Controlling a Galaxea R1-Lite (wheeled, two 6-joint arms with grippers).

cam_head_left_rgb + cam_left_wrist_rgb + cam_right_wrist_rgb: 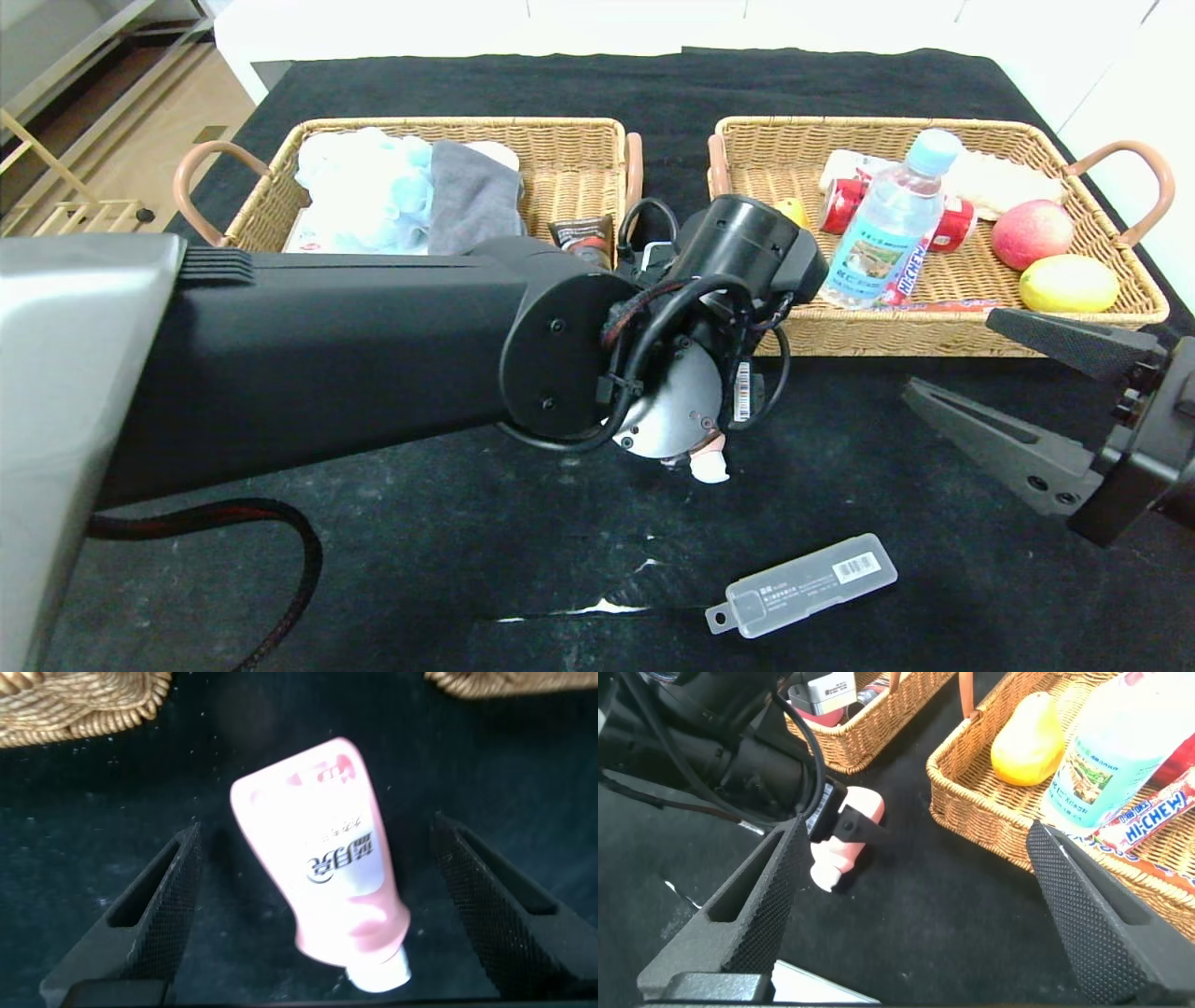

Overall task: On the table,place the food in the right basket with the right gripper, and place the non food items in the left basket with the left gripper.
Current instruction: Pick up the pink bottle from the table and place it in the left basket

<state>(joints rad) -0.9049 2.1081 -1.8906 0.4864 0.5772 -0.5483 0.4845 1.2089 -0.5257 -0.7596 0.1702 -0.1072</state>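
Observation:
A pink squeeze tube [322, 873] with a white cap lies flat on the black table [420, 560], between the two baskets' near ends. My left gripper [316, 829] stands open around it, one finger [159, 905] on each side with a gap to the tube. In the head view the left wrist [709, 280] hides the fingers, and only the tube's cap [709, 464] shows. My right gripper [952, 353] hovers open and empty in front of the right basket [980, 336], which holds the water bottle [887, 233] and the yellow pear [1027, 739]. A translucent plastic case [801, 585] lies near the front edge.
The left basket [560, 126] holds the blue pouf [369, 191], the grey towel [471, 196] and a small dark tube [583, 238]. An apple [1032, 233], a yellow fruit [1069, 283], a red can [845, 201] and candy share the right basket. My left arm [327, 355] spans the table.

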